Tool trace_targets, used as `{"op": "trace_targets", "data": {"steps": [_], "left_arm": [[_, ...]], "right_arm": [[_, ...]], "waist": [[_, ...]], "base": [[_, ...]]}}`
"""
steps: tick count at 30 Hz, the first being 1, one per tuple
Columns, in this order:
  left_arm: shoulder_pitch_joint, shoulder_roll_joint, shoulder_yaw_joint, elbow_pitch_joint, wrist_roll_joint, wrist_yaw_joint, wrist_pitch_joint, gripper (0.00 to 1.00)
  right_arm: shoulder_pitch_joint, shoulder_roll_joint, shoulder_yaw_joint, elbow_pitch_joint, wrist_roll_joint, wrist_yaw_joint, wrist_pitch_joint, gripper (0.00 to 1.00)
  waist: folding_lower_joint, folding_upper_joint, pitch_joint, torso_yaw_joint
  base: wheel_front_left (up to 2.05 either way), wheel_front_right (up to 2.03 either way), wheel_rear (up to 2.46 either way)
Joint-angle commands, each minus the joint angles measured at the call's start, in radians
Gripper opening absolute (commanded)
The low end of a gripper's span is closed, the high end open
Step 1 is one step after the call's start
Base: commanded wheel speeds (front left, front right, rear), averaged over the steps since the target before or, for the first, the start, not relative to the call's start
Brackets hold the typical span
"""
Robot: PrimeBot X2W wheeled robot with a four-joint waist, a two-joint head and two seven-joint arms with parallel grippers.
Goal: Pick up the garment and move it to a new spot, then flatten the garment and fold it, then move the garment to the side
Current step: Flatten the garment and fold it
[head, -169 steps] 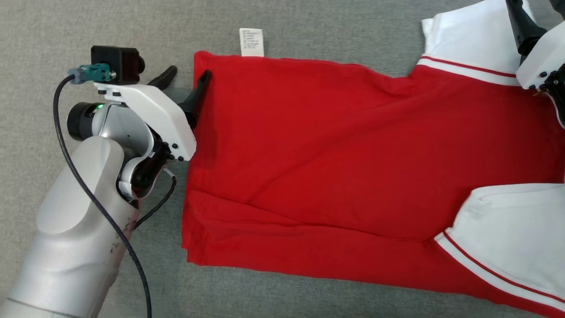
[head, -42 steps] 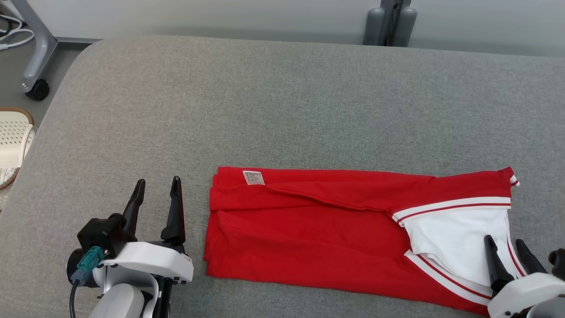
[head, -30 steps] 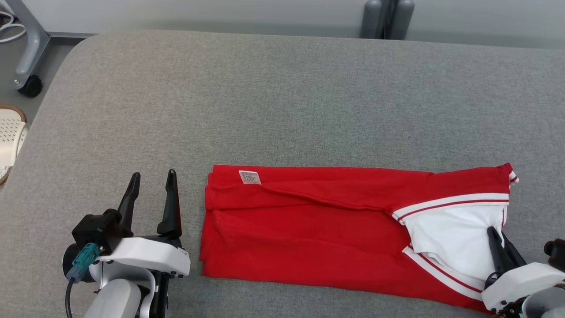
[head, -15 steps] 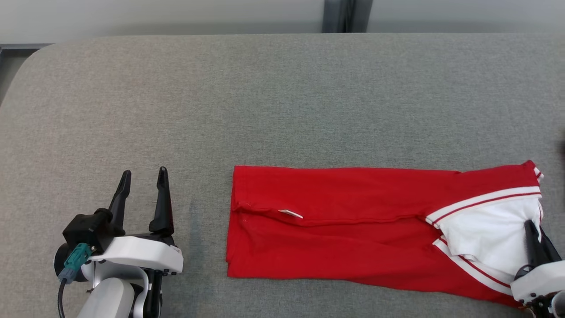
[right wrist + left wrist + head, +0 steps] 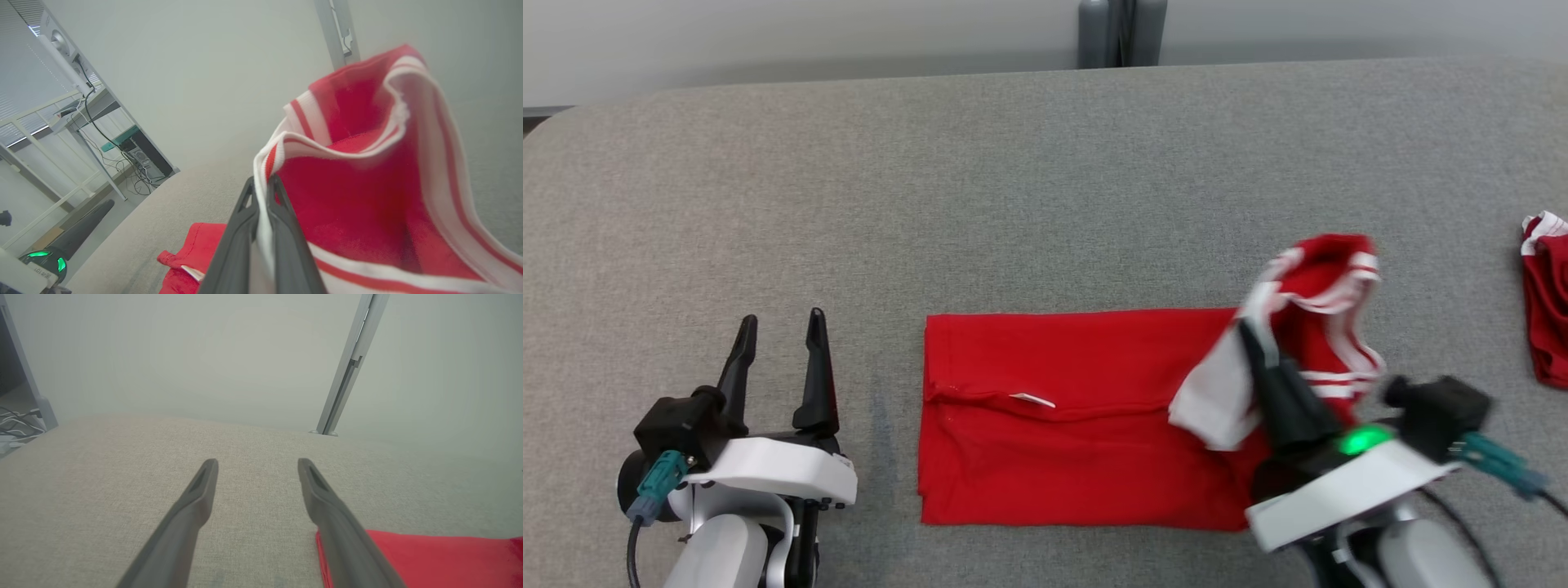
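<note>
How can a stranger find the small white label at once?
On the grey table, find the big red garment. Along the fold in its left half a tiny white label peeks out, the only white on that plain red half.

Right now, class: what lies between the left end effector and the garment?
A bare strip of grey padding, nothing on it. The head view shows it between the open left end effector and the garment's left edge.

garment [image 5: 1078,408]: red, wht trim w/ red stripes | cushion [image 5: 1013,188]: grey | wall [image 5: 768,33]: pale grey
</note>
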Motion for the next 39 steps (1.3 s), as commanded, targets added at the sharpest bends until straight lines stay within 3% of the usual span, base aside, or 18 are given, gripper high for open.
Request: {"op": "trace_targets", "data": {"steps": [1,9,17,24,25,26,27,28,36,39], "left_arm": [[-0.012,0.0,-0.003,0.001,0.004,-0.008,-0.004,1.0],[-0.026,-0.018,-0.028,0.02,0.003,-0.021,-0.004,1.0],[-0.043,-0.039,-0.051,0.038,0.009,-0.033,-0.004,1.0],[-0.048,-0.052,-0.059,0.051,0.011,-0.036,-0.004,1.0],[-0.052,-0.055,-0.061,0.053,0.012,-0.038,-0.004,1.0],[-0.055,-0.056,-0.061,0.054,0.013,-0.039,-0.004,1.0],[-0.058,-0.059,-0.062,0.058,0.014,-0.042,-0.004,1.0],[-0.06,-0.059,-0.06,0.059,0.015,-0.039,-0.004,1.0],[-0.059,-0.06,-0.04,0.061,0.02,-0.035,-0.004,1.0],[-0.058,-0.054,-0.034,0.058,0.026,-0.035,-0.004,1.0]], "right_arm": [[-0.016,0.02,0.053,-0.032,-0.007,0.001,0.025,0.0],[-0.114,0.08,0.272,0.057,0.01,0.001,0.055,0.0],[-0.223,0.096,0.37,0.262,0.056,0.001,-0.006,0.0],[-0.289,0.097,0.453,0.348,0.12,0.001,-0.045,0.0],[-0.299,0.098,0.468,0.356,0.141,0.001,-0.051,0.06],[-0.31,0.096,0.475,0.375,0.141,0.001,-0.058,0.24],[-0.326,0.097,0.504,0.393,0.167,0.001,-0.068,0.53],[-0.335,0.097,0.513,0.399,0.174,0.001,-0.075,1.0],[-0.407,0.095,0.649,0.352,0.214,0.001,-0.104,1.0],[-0.424,0.057,0.648,0.295,0.177,0.001,-0.122,1.0]], "waist": [[0.0,0.0,-0.002,0.008],[0.0,0.0,-0.007,0.068],[0.0,0.0,0.002,0.129],[0.0,0.0,0.015,0.156],[0.0,0.0,0.017,0.161],[0.0,0.0,0.02,0.164],[0.0,0.0,0.025,0.171],[0.0,0.0,0.026,0.173],[0.0,0.0,0.033,0.163],[0.0,0.0,0.027,0.15]], "base": [[0.0,0.0,0.0],[0.0,0.0,0.0],[0.0,0.0,0.0],[0.0,0.0,0.0],[0.0,0.0,0.0],[0.0,0.0,0.0],[0.0,0.0,0.0],[0.0,0.0,0.0],[0.0,0.0,0.0],[0.0,0.0,0.0]]}}
